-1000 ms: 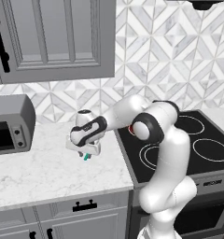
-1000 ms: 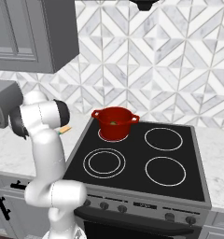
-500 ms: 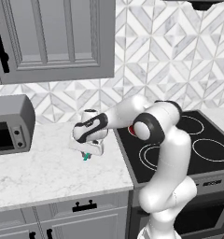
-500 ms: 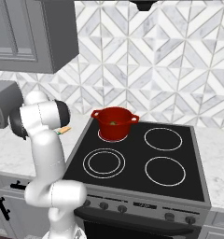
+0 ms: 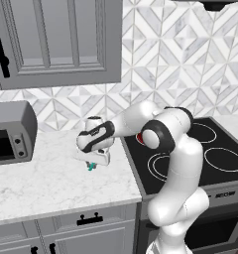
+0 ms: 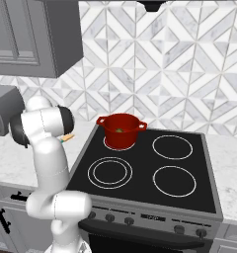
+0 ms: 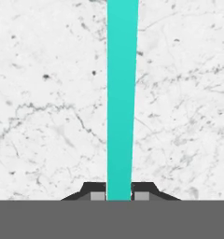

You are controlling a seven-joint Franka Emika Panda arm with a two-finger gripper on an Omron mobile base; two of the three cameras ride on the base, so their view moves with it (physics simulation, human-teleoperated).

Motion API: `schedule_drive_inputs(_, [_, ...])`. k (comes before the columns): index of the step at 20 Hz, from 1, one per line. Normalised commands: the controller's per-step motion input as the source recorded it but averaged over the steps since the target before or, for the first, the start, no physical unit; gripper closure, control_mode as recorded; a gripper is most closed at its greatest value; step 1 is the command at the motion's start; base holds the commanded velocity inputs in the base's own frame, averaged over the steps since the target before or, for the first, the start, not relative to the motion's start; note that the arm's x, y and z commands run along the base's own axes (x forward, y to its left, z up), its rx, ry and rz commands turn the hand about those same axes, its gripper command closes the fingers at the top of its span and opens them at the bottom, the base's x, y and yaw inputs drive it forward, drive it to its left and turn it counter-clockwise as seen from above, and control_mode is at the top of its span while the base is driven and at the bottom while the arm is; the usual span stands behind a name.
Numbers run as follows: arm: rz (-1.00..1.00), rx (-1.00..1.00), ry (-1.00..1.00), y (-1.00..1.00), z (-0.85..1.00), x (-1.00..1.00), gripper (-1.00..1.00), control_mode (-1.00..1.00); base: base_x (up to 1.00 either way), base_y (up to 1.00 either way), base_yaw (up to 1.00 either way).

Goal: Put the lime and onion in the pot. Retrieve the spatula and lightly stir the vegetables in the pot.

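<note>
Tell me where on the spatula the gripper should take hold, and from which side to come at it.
Grip the long teal handle of the spatula, not the blade. It lies flat on the marble counter, slim and straight, so come straight down from above with a finger on each long edge. The gripper already sits this way: in the hand view its tips flank the handle closely, though whether they are clamped is unclear.

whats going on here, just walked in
The white arm is reaching left of the stove over the marble counter, with its gripper closed around the teal handle of the spatula. The red pot sits on the back left burner with something green inside, probably the lime; the onion can't be made out. Stirring hasn't started yet.
</note>
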Motion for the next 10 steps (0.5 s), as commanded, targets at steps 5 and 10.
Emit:
schedule_drive_inputs(5, [0.0, 0.0, 0.0, 0.0, -0.02, -0.34, 1.0, -1.0, 0.0, 0.0, 0.0])
schedule_drive_inputs(10, [0.0, 0.0, -0.09, -0.04, 0.53, -0.3, 1.0, -1.0, 0.0, 0.0, 0.0])
